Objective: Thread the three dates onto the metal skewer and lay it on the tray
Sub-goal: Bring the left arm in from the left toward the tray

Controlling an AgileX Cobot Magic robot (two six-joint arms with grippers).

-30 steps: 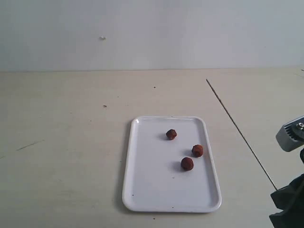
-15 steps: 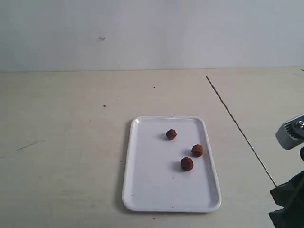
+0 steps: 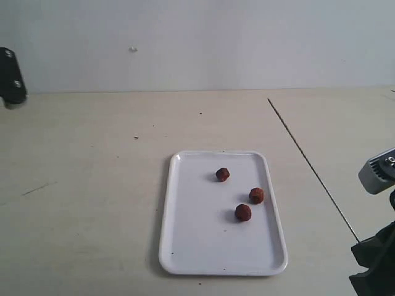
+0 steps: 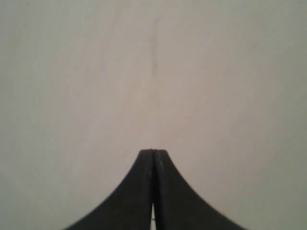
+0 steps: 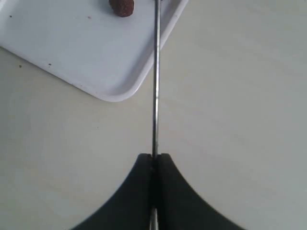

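The left arm (image 3: pixel 11 77) has entered at ten o'clock; its left gripper (image 4: pixel 153 151) is pressed together, empty, over bare table (image 4: pixel 216 72). The right gripper (image 5: pixel 153 155), at four o'clock, clamps the metal skewer (image 5: pixel 155 72), a grip both its wrist view and the exterior view show. The three dates (image 3: pixel 243 212) lie on the tray (image 3: pixel 185 246).

Right end effector (image 5: pixel 154 158) is black, angular; wrist bracket (image 3: pixel 378 172) grey with screws.

Right gripper (image 5: pixel 153 155) clamps the metal skewer (image 5: pixel 155 86), jaws pressed tight. Left gripper (image 4: pixel 153 151) is empty, jaws together, far from that skewer.
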